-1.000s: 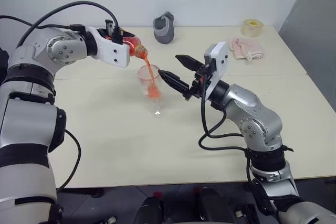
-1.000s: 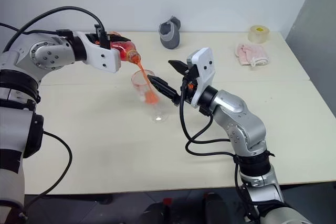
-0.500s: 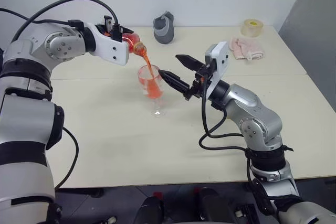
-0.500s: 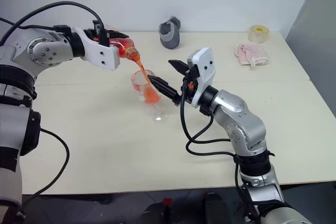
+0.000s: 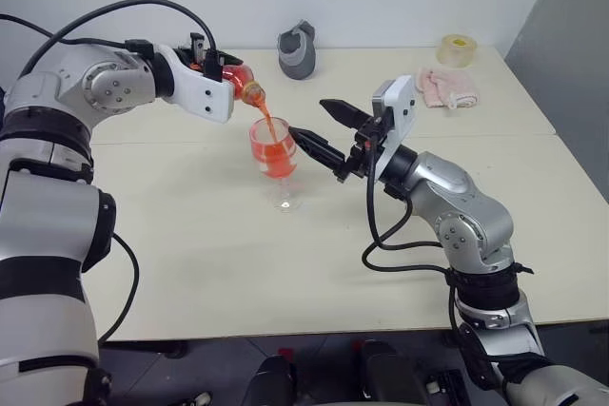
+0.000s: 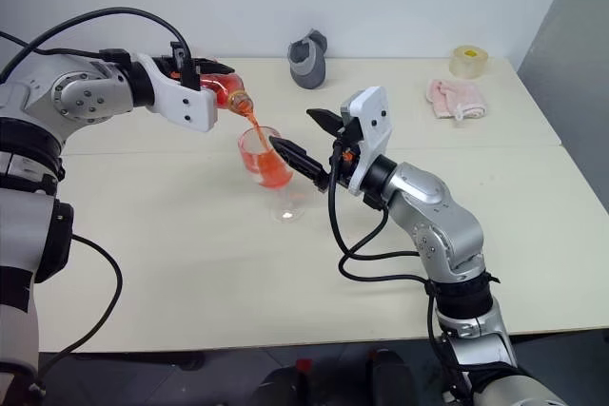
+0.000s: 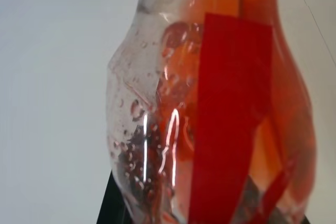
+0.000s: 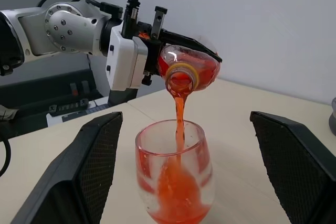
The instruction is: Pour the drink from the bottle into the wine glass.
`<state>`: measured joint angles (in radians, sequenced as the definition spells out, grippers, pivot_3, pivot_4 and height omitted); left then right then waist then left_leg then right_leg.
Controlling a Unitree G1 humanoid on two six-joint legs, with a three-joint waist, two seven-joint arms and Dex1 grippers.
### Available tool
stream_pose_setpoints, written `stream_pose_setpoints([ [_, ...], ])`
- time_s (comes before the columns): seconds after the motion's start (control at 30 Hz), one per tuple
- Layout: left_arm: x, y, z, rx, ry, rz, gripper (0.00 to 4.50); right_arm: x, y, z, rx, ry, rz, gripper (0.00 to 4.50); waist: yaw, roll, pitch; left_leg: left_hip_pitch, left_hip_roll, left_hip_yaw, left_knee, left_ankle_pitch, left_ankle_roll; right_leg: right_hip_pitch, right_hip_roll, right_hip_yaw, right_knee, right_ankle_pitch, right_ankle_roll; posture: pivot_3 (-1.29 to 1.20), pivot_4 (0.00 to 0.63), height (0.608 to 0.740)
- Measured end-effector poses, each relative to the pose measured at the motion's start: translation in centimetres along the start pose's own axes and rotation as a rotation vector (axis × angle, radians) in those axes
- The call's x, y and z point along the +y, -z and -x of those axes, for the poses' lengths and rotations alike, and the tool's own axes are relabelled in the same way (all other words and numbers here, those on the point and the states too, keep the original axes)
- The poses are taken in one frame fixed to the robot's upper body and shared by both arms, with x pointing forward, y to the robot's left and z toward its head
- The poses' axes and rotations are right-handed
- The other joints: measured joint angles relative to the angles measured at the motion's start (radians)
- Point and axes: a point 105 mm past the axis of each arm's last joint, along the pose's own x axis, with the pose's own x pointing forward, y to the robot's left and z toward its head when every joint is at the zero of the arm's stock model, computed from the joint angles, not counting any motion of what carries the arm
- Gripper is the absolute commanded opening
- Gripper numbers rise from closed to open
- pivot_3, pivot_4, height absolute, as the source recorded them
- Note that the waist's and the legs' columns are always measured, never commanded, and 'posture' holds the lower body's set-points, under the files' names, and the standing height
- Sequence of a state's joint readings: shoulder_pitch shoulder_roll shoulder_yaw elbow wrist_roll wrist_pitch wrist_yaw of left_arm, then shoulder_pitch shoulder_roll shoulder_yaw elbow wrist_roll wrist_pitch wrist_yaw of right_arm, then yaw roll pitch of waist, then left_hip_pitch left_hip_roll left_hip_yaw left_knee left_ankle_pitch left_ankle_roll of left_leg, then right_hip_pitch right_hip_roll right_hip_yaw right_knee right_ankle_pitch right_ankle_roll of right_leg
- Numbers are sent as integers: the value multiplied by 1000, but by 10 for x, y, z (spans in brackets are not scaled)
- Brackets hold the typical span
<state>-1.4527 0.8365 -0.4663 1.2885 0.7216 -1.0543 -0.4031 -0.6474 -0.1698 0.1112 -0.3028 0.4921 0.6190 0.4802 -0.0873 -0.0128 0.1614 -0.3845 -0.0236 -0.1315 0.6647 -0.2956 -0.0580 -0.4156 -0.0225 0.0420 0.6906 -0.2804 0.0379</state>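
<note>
Cream-coloured table (image 5: 190, 263), set against a white wall, with a seam running across its middle. Wine glass (image 5: 279, 161) is stood upright near the table's centre, its bowl partly filled with red drink (image 5: 277, 163). Bottle (image 5: 240, 78) is held tipped above the glass, neck down and mouth over the rim, clamped in the closed fingers of the left gripper (image 5: 217, 66). A thin red stream is seen falling from the bottle mouth into the bowl. In the left wrist view the bottle (image 7: 210, 103) is shown close up, with a red label strip and red liquid inside. Right gripper (image 5: 324, 132) is held just beside the glass on its right, fingers spread wide to either side of the bowl, not touching it. Grey cup-like object (image 5: 299, 48) is placed at the table's far edge. Pink cloth (image 5: 445, 88) and roll of tape (image 5: 458, 49) are placed at the far right corner, well apart from the glass.
</note>
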Motion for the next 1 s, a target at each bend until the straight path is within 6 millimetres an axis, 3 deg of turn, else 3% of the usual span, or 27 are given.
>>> stream_pose_setpoints([
  [0.7,7,-1,1,-6,-29,-3,980,-1,0,1,5,-1,6,4178,0,0,0,0,0,0,0,0,0,0,0,0,0,0,0,0,150,740],
  [1.0,15,-6,-3,-57,-111,178,980,-2,0,2,12,1,11,4178,0,0,0,0,0,0,1,0,0,0,0,0,1,0,0,0,150,740],
])
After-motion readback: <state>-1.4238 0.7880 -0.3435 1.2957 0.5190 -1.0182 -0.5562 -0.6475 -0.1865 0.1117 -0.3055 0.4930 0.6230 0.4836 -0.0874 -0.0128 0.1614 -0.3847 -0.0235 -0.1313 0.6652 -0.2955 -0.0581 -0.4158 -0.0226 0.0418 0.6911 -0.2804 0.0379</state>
